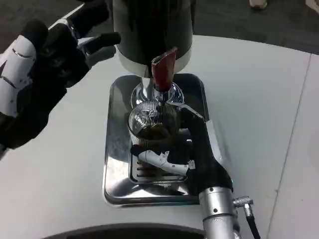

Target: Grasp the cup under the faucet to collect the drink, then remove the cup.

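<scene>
A clear ribbed cup (152, 125) is held up above the steel drip tray (115, 164), right under the dispenser's red faucet lever (163, 69). Dark drink fills the cup's lower part. My right hand (187, 152) reaches in from the lower right and grips the cup, with fingers around its near and right sides. My left hand (47, 64) is raised at the upper left, fingers spread, close to the dispenser's left side and holding nothing.
The dark drink dispenser (152, 30) with its chrome base (149, 94) stands at the back of the tray. White tabletop (259, 109) spreads to the right and left. A slotted grate (149, 174) lies in the tray's front.
</scene>
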Motion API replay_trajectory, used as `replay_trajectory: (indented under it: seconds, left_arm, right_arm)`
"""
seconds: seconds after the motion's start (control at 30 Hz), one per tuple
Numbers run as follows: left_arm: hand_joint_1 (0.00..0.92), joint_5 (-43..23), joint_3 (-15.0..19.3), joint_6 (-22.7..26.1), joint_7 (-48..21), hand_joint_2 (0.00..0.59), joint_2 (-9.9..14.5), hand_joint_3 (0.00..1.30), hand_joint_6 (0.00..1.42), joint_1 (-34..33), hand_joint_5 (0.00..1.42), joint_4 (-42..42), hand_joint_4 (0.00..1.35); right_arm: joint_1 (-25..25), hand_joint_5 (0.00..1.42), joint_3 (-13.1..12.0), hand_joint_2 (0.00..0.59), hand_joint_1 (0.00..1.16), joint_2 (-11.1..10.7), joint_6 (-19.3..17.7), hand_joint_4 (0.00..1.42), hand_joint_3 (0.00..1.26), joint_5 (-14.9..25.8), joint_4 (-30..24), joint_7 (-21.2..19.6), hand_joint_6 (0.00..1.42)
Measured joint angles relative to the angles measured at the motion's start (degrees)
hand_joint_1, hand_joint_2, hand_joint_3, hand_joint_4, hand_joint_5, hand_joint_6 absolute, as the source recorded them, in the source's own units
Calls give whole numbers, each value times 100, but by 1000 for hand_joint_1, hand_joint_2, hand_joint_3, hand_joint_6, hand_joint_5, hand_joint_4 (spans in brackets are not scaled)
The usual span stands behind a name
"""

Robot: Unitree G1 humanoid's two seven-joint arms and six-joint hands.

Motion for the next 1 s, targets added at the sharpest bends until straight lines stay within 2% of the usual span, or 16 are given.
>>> replay_trajectory:
  seconds: [0.13, 0.33, 0.63, 0.8, 1.0]
  left_arm:
    - [0, 15, 5, -1, 1, 244, -11, 156, 132, 0, 154, 0, 47]
    - [0, 19, 5, -1, 1, 237, -15, 147, 123, 0, 143, 0, 38]
    - [0, 38, 52, -18, 48, 233, -17, 57, 67, 110, 80, -129, 0]
    - [0, 256, 258, -246, 162, 230, -13, 37, 41, 229, 46, -132, 0]
    - [0, 477, 300, -429, 164, 233, 93, 1, 1, 499, 3, -274, 0]
  right_arm:
    - [115, 878, 14, 146, 1088, 38, 23, 873, 695, -219, -62, -334, 1126]
    - [226, 921, 40, 127, 1096, 66, 58, 902, 728, -369, -191, -488, 1202]
    - [378, 942, 93, 111, 1099, 76, 118, 940, 750, -485, -465, -487, 1266]
    - [543, 944, 187, 109, 1091, 19, 157, 942, 765, -500, -793, -433, 1274]
    - [730, 944, 294, 109, 1089, -61, 276, 942, 765, -499, -1104, -202, 1280]
